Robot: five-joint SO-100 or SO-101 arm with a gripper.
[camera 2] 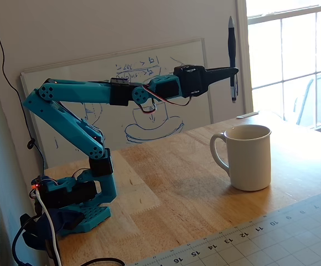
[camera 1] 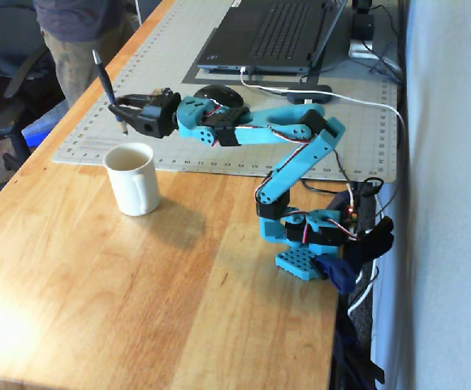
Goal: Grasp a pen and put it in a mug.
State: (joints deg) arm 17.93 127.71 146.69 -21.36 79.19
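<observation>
The table carries a cutting mat at 12 o'clock in a fixed view, with a laptop on it. The blue arm reaches out level. The mug stands upright on bare wood. The gripper is clamped on the pen, held upright in the air above the mug, toward its 11 o'clock.

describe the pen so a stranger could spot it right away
Start at the blue arm on the wooden table and follow it out to its black tool. The pen stands nearly upright in it, above the cream mug: slim, dark, the only thing held off the table.
</observation>
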